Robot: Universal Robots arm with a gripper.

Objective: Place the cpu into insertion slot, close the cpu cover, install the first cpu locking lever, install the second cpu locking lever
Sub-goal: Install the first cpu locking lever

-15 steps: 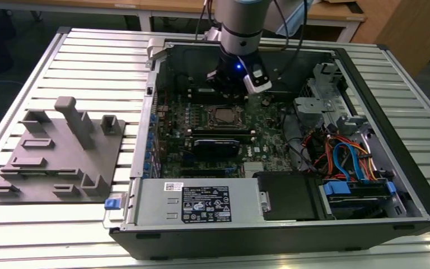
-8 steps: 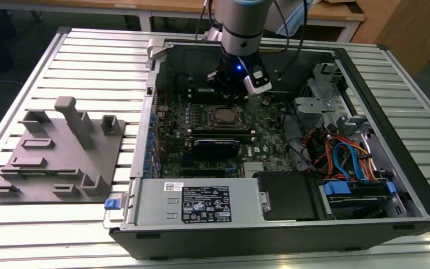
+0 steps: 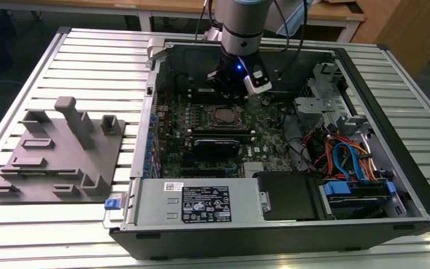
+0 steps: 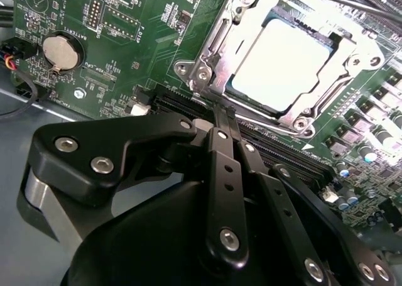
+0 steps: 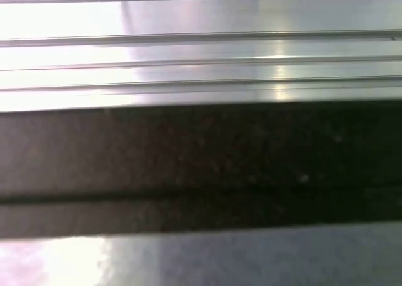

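In the second wrist view the cpu [image 4: 286, 72] lies flat in its socket on the green motherboard [image 4: 132, 53], and the cpu cover [image 4: 342, 44] is down over it, its silvery frame ringing the chip's bright metal top. So the seating of the chip and the closing of the cover look finished, and the work in hand is, by my reading, the locking levers. Thin metal rods run along the cover's edges, but whether either lever is hooked home cannot be told from here. The gripper [image 4: 227, 113] has its two black fingers pressed together with nothing between them, their tips just beside the near edge of the socket frame, by a corner screw. In the exterior view the arm reaches down into the open computer case [image 3: 394, 168], which lies on the slatted metal surface [image 3: 65, 224], and the gripper [image 3: 234, 92] hangs just beyond the far side of the socket [image 3: 220, 116]. A grey fixture block [image 3: 58, 151] sits well apart at the exterior view's left. A lever move would call for the closed tips to bear squarely on a thin springy rod, push it down and then sideways under its catch; a slip could scrape the board.
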